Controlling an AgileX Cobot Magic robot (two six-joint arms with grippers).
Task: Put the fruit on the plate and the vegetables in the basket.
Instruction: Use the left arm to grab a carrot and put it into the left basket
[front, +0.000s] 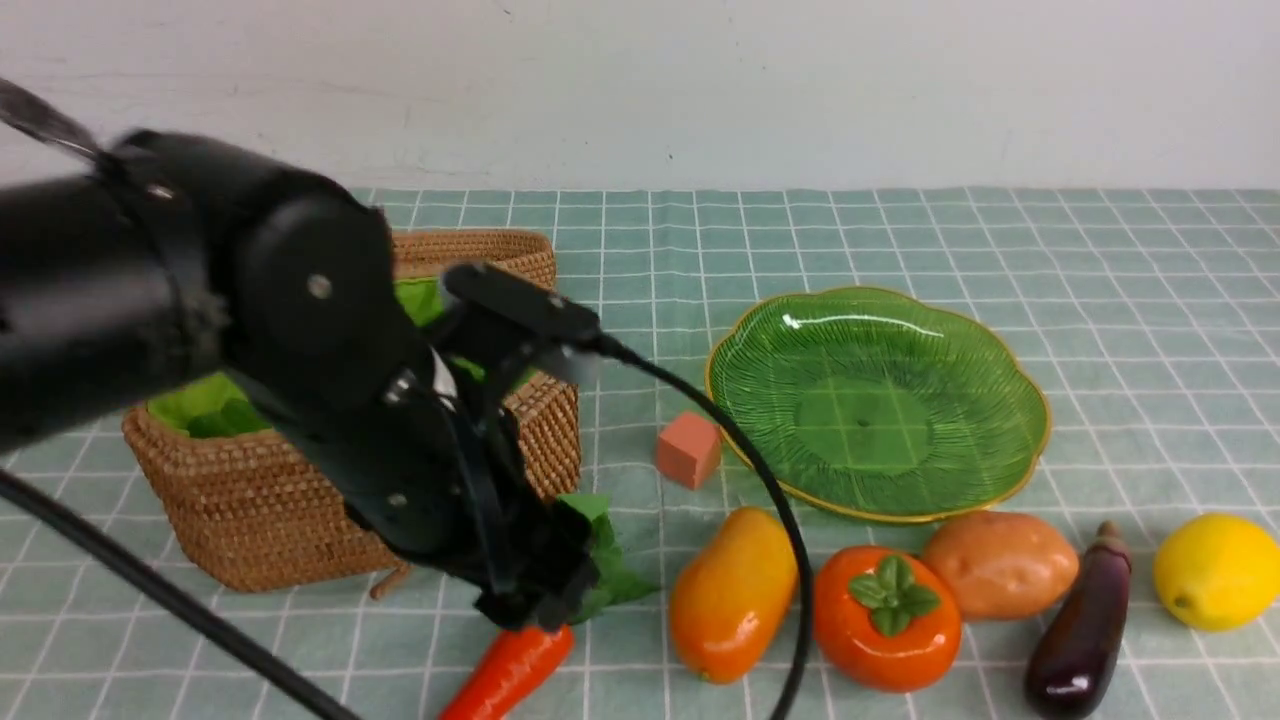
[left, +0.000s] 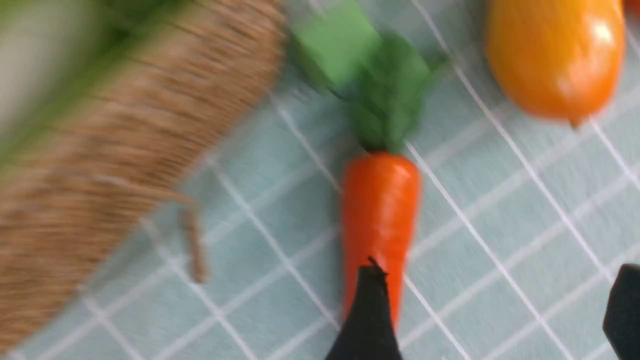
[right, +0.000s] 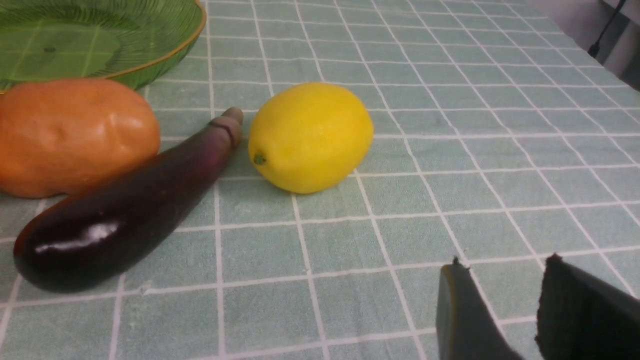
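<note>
A small pink cube (front: 688, 449) sits on the counter's pale green checked cloth (front: 1100, 280). A blurred green block (left: 337, 45) lies on the cloth too. A plain white wall (front: 700, 90) stands behind.

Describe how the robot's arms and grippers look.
The left arm is glossy black, with thick rounded joint housings and a small silver screw head. A thin black cable loops out from it. The left gripper has flat, black, pointed fingers; the right gripper has the same dark, flat fingers.
</note>
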